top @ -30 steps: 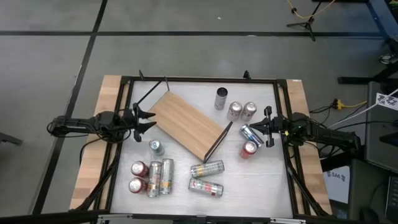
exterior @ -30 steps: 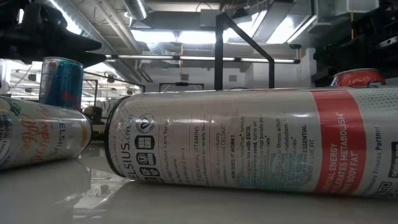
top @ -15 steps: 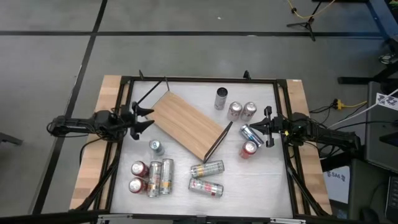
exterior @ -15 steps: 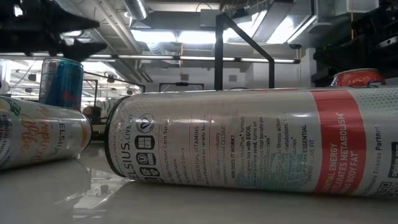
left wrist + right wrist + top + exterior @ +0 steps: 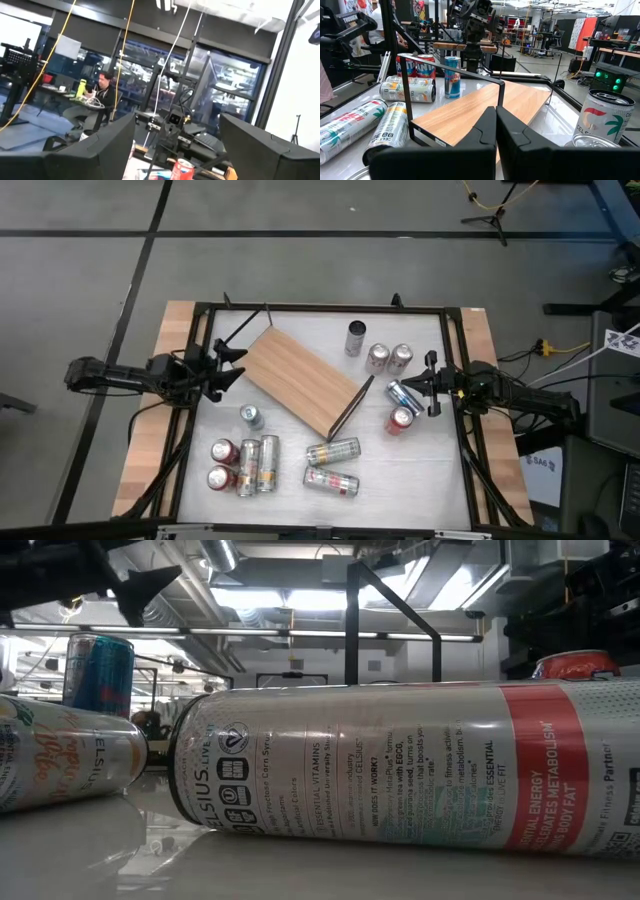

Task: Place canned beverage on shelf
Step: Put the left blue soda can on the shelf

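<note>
The shelf (image 5: 300,378), a light-brown wooden board on a thin black frame, lies slantwise in the middle of the table. In the right wrist view (image 5: 485,112) the board sits low and a black frame loop (image 5: 451,70) rises at its near end. Several cans stand or lie around it. My left gripper (image 5: 230,366) is open and empty at the shelf's left end; its wrist view (image 5: 177,122) looks out into the room. My right gripper (image 5: 418,385) is shut and empty, pointing at the shelf's right end, beside a lying blue can (image 5: 402,395).
Upright cans stand at the far right (image 5: 356,338) (image 5: 378,358) (image 5: 402,357). A red can (image 5: 400,421) stands near my right gripper. Two cans lie near the front (image 5: 333,452) (image 5: 331,480). A cluster (image 5: 245,464) and a blue can (image 5: 251,416) stand front left. A person (image 5: 102,92) sits beyond the table.
My left gripper has risen, opening wider. In the low view its dark fingers have moved up. The shelf, the cans and my right gripper have kept still.
</note>
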